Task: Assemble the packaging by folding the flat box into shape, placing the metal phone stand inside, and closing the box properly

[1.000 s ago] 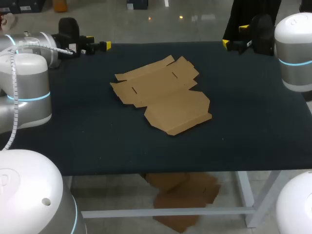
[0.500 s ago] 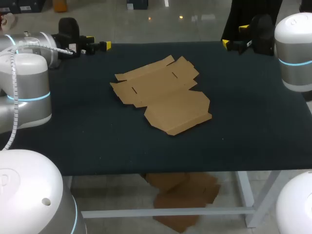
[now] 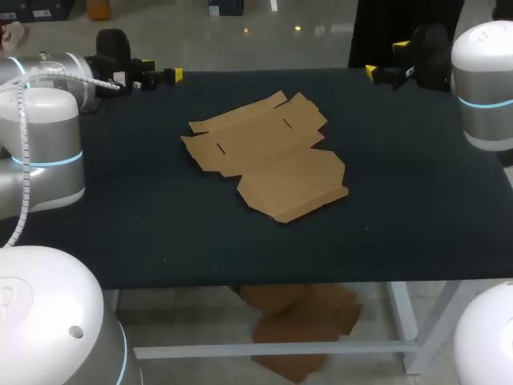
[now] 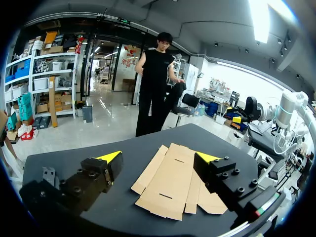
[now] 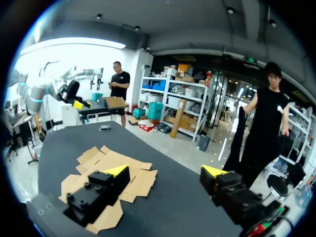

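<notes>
Flat box (image 3: 268, 164), creased brown cardboard, lies unfolded; left end effector (image 4: 159, 158) and right end effector (image 5: 165, 171) stand apart.

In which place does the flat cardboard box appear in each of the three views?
Head view: the flat box lies near the middle of the table.
Left wrist view: it lies just ahead of the left gripper.
Right wrist view: it lies ahead of the right gripper, partly behind one finger.
Shared landmark: the dark table.
</notes>
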